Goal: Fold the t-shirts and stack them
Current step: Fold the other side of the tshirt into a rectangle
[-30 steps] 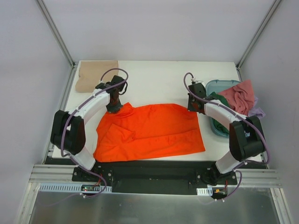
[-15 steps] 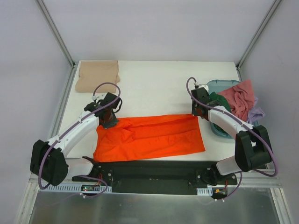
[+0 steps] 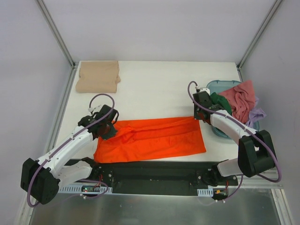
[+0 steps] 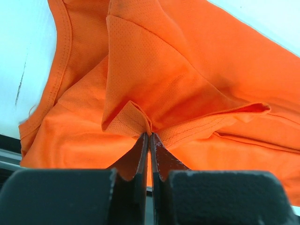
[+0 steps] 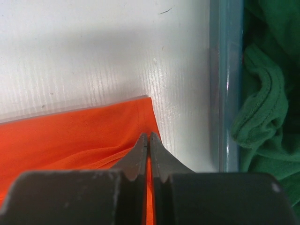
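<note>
Orange t-shirt [image 3: 154, 139] narrower on white table [image 3: 154, 89]

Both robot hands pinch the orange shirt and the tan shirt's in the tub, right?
No: the top view shows the tan t-shirt on the table's far-left corner, not in the teal tub; left gripper and right gripper do pinch the orange t-shirt.

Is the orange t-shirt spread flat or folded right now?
Half-folded: the orange t-shirt lies as a doubled band, layers overlapping in the left wrist view, while left gripper and right gripper each pinch its cloth.
</note>
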You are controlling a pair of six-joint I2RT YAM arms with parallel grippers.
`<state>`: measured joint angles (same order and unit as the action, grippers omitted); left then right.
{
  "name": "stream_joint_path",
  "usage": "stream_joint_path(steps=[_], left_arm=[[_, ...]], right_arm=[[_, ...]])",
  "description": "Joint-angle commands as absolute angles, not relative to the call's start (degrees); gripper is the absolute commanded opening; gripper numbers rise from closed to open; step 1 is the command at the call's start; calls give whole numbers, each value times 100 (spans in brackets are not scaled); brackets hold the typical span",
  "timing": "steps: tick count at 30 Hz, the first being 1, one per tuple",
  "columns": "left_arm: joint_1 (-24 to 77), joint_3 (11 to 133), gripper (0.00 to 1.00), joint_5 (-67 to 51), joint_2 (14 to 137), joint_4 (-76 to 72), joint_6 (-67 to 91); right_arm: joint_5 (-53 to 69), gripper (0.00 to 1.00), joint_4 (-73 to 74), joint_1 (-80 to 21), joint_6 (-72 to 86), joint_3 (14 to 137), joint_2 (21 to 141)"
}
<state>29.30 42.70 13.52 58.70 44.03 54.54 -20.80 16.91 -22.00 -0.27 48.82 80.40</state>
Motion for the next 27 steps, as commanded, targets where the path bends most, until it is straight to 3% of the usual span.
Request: stream_joint_path(steps=[1, 19, 23, 25, 27], left_arm=[[2988, 4298, 0, 1134, 5696, 4657, 5642], [3445, 3613, 0, 563, 4887, 5071, 6433], [3463, 3358, 15, 466, 4817, 5115, 6451], [3472, 3331, 32, 369, 4755, 5115, 6372], [3472, 3375, 50, 247, 4650, 5115, 6223]], right_arm=[[-2215, 1, 1635, -2197, -149, 4843, 7875], [-2170, 1, 1529, -2188, 228, 4781, 8104], [-2364, 1, 1669, -2188, 386, 4781, 8104], [-2487, 10, 1862, -2180, 474, 4825, 8086], [-2610, 44, 2056, -2180, 579, 4860, 7972]])
